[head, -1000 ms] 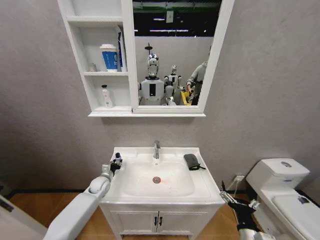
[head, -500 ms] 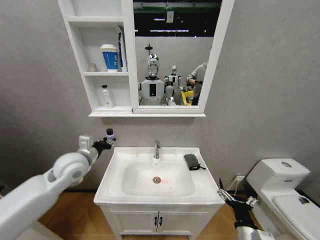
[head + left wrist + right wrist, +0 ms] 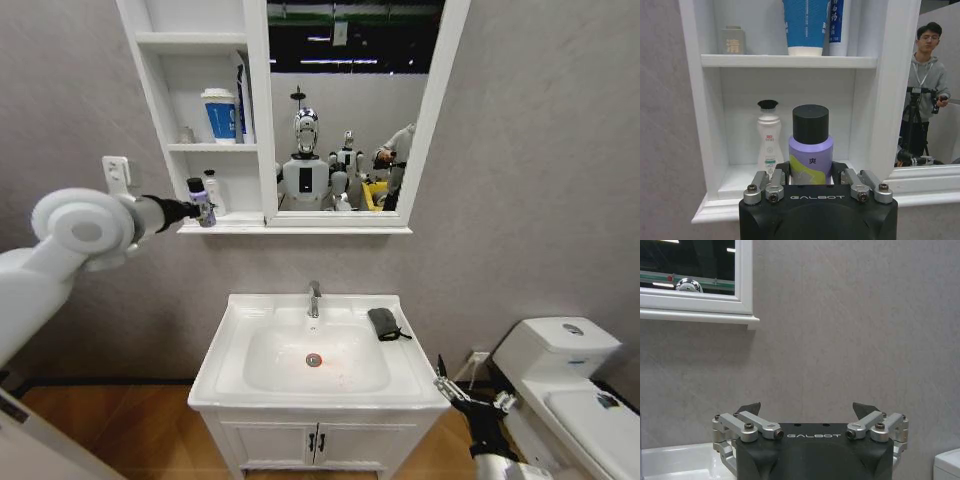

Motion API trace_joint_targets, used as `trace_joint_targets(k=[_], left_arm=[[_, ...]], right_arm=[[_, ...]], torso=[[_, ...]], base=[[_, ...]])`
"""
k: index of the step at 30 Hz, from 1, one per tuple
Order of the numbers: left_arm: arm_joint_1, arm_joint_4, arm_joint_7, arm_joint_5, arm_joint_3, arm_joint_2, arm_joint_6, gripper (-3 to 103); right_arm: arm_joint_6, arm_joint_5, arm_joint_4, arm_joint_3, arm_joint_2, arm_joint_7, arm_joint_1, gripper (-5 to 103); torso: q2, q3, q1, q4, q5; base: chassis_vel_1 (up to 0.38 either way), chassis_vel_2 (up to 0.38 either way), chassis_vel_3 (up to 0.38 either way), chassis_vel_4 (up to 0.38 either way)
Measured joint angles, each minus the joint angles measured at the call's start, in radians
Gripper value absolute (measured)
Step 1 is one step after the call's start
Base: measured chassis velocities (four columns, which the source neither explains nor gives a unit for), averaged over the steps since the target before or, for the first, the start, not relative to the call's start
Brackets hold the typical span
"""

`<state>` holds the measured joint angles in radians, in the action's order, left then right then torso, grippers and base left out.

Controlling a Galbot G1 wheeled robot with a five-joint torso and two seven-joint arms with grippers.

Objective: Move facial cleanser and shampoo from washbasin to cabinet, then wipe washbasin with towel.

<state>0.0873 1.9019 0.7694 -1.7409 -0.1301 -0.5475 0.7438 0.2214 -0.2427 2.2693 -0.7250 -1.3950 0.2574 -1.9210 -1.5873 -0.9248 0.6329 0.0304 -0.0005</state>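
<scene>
Raised from the basin's left edge, the left gripper (image 3: 200, 208) now holds the purple bottle (image 3: 197, 199) level with the lowest shelf of the cabinet (image 3: 160, 120), just in front of its opening. From the head camera, the washbasin (image 3: 315, 390) sits below with the towel (image 3: 382, 322) on its right rim beside the tap (image 3: 314, 298); the right gripper (image 3: 446, 385) hangs low by the vanity's right corner.

From the left wrist, the fingers (image 3: 771, 183) are clamped on the black-capped purple bottle (image 3: 810, 147), upright, near a white bottle (image 3: 769, 137) standing on the bottom shelf.

From the right wrist, the right gripper (image 3: 810, 412) has its jaws spread apart, holding nothing, facing the grey wall (image 3: 855, 325).
</scene>
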Motion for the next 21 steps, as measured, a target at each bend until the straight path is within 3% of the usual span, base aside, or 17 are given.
trace_joint_targets(k=[5, 9, 15, 21], left_arm=[[0.092, -0.143, -0.016, 0.057, -0.123, -0.087, -0.001, 43], [0.109, -0.194, -0.024, 0.081, -0.153, -0.118, -0.002, 43], [0.173, -0.333, -0.108, 0.196, -0.245, -0.202, -0.004, 43], [0.233, -0.4, -0.136, 0.226, -0.287, -0.264, -0.006, 43]], right_arm=[[0.006, -0.011, -0.009, -0.01, -0.006, 0.0, 0.004, 100], [0.011, -0.016, -0.013, -0.013, -0.01, 0.0, 0.003, 100], [0.034, -0.037, -0.045, -0.035, -0.013, -0.009, -0.001, 100], [0.052, -0.053, -0.071, -0.048, -0.019, -0.02, -0.006, 100]], torso=[[0.0, 0.0, 0.0, 0.0001, 0.0], [0.0, 0.0, 0.0, 0.0, -0.0001], [0.0, 0.0, 0.0, -0.0001, -0.0001], [0.0, 0.0, 0.0, 0.0, 0.0001]], base=[[0.0, 0.0, 0.0, 0.0], [0.0, 0.0, 0.0, 0.0], [0.0, 0.0, 0.0, 0.0], [0.0, 0.0, 0.0, 0.0]])
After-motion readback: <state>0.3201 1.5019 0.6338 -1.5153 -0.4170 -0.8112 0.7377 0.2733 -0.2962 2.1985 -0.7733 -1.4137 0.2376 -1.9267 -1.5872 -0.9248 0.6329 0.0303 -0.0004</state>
